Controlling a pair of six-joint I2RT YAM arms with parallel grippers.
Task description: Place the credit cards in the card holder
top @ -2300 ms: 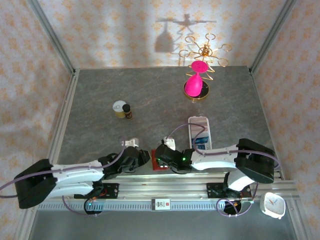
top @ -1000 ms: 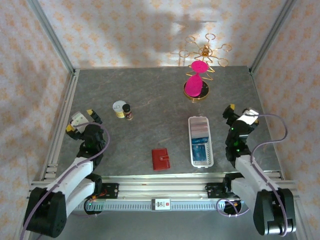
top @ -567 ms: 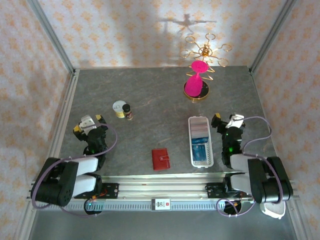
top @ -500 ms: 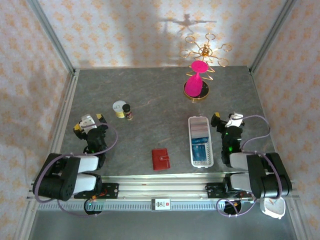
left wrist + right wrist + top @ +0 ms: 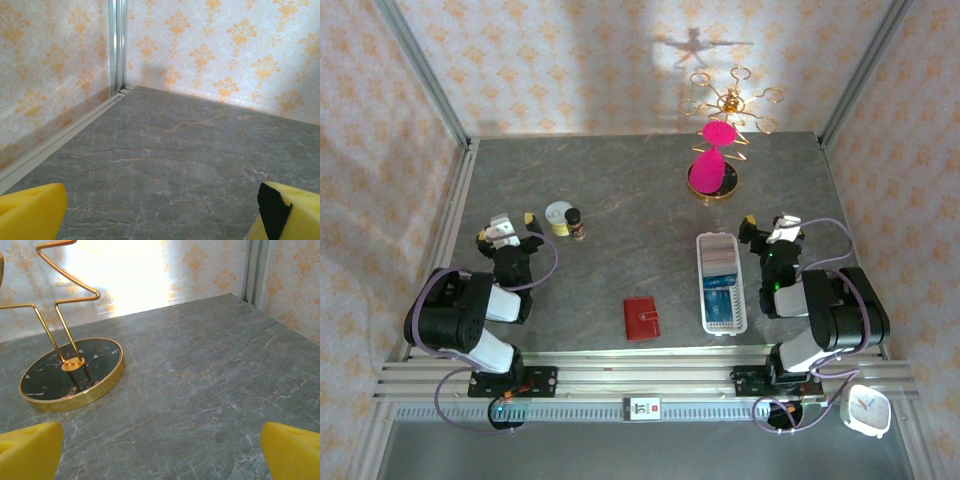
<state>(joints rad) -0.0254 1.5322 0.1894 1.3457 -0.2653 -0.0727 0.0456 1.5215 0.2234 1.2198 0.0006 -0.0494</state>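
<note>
White clock [image 5: 865, 410] nearest, past rail at right. Red card holder [image 5: 642, 318] closed, flat on tabletop [image 5: 620, 180], near centre. Credit cards [image 5: 720, 250] in white slotted tray [image 5: 725, 325] just right of it. Left gripper [image 5: 505, 227] and right gripper [image 5: 768, 225] both spread wide, empty, flanking. Beyond: jar [image 5: 558, 215] touching dark bottle [image 5: 576, 222]; gold stand [image 5: 732, 100] with pink glass [image 5: 712, 160].

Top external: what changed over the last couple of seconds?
Both arms pulled back from the centre, where they had been over the card holder, and folded to their own sides. The left gripper and right gripper now sit with jaws open, holding nothing. The card holder, white tray and gold stand stayed put.
</note>
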